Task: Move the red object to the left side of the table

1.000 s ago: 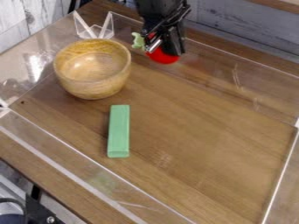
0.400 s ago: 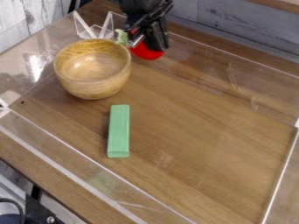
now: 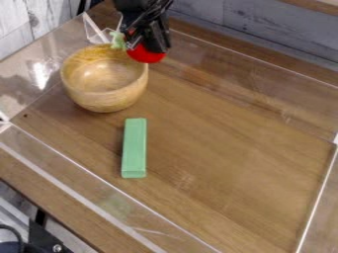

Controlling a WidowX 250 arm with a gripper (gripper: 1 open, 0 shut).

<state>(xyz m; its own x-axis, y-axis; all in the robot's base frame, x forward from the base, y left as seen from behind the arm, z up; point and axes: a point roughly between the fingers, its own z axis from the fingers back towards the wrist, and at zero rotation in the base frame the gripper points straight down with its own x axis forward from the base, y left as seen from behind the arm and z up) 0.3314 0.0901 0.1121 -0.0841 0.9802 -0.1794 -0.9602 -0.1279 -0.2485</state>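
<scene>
The red object, a small round toy fruit with a green tip, hangs at the back of the table, right by the far-right rim of the wooden bowl. My gripper comes down from above with its dark fingers straddling the fruit's top. The fingers cover part of it. They grip it and hold it up above the tabletop.
A flat green rectangular block lies in the middle of the table, in front of the bowl. Clear plastic walls edge the tabletop on all sides. A clear pointed piece stands behind the bowl at the back-left corner.
The gripper has carried the red fruit leftward along the back of the table, from right of the bowl to beside its rim. Bowl and green block have not moved.
</scene>
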